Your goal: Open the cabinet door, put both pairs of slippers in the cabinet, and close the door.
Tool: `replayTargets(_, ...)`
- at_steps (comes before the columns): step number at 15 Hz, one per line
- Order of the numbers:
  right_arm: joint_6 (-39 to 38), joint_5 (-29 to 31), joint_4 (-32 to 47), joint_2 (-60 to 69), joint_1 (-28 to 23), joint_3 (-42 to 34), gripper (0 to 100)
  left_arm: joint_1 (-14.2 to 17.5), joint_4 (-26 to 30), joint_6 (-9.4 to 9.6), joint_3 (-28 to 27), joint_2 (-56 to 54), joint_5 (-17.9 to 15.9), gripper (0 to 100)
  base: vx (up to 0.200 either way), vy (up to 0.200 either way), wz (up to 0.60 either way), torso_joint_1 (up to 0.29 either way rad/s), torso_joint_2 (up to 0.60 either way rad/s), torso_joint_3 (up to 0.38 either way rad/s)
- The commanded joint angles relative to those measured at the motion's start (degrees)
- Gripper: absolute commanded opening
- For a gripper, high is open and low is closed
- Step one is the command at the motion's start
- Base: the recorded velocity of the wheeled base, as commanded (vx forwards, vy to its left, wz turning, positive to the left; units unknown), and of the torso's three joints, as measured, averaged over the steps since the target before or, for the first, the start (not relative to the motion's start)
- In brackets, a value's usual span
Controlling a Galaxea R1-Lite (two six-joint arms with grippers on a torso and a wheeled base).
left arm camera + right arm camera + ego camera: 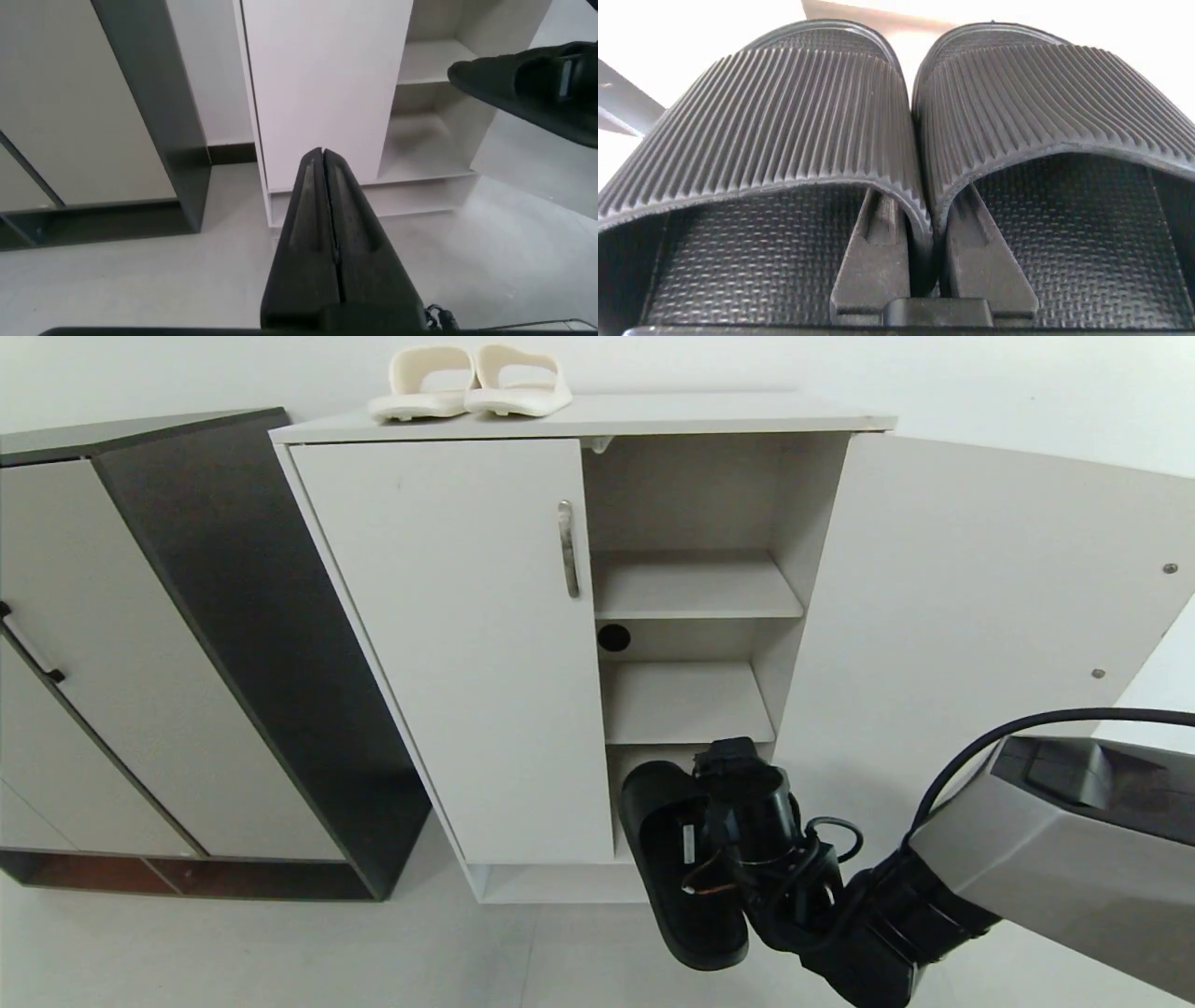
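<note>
Gripping the black slippers (680, 882), the right end effector (923, 222) seems mid-loading; next it should slide them onto a cabinet shelf (686, 705).

COLOUR AND PATTERN REFERENCE

- Black slippers (680, 868): solid black. The straps (785, 121) carry fine parallel ribs. The footbeds (719, 271) show a small raised cross-hatch texture.
- Cream slippers (471, 381): plain off-white, with no pattern discernible.
- Cabinet (448, 644): white door, body and shelves. The door handle (568, 549) is silver. A round black hole (613, 637) shows in the back panel.
- Neighbouring cabinet (252, 635): dark charcoal side and top, and pale grey-beige doors. It has a black handle (33, 653) and a reddish-brown base strip (103, 875).
- Floor (280, 952): plain light grey.
- Wall (1027, 383): white.
- Left gripper (323, 215): matte black.
- Right gripper (922, 233): black, with an orange wire (702, 889) behind it.
</note>
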State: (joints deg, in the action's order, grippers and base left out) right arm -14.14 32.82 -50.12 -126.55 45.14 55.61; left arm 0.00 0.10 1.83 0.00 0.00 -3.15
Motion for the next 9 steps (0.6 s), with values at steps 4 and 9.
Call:
replayTargets(4, -3.96, 4.54, 4.76, -2.56, 0.03, 6.96, 0, 0.0, -0.01, 0.02, 0.0, 0.09, -0.02, 0, 0.0, 0.0, 0.0, 0.004, 0.0, -0.195)
replayTargets(9, -3.7, 9.02, 1.42, -7.04, 0.03, 9.69, 0, 0.0, -0.01, -0.16, 0.0, 0.09, 0.07, 0, 0.0, 0.0, 0.0, 0.008, 0.0, -0.2)
